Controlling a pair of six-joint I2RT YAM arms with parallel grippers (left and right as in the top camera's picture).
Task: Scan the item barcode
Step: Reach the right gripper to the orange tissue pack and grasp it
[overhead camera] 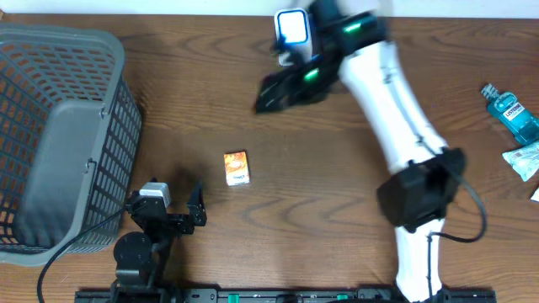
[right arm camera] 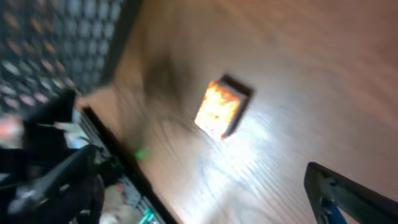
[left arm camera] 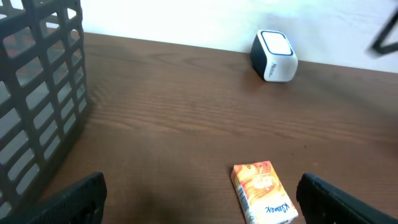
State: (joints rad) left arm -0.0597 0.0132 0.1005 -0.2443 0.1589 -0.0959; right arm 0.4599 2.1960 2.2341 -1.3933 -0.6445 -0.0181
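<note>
A small orange box (overhead camera: 237,167) lies flat on the wooden table (overhead camera: 337,194), its barcode side not readable. The left wrist view shows the orange box (left arm camera: 264,191) just inside the right finger of my left gripper (left arm camera: 202,208), which is open and low over the table. The white and blue scanner (overhead camera: 292,28) stands at the far edge; the same scanner (left arm camera: 274,56) is upright. My right gripper (overhead camera: 268,94) hangs open in the air near the scanner, holding nothing. Its blurred wrist view looks down on the box (right arm camera: 221,107), with both fingers (right arm camera: 348,196) visible.
A grey mesh basket (overhead camera: 59,135) fills the left side, close to my left arm. A blue bottle (overhead camera: 511,112) and a pale packet (overhead camera: 526,158) lie at the right edge. The right arm's white link spans from the front right to the far centre.
</note>
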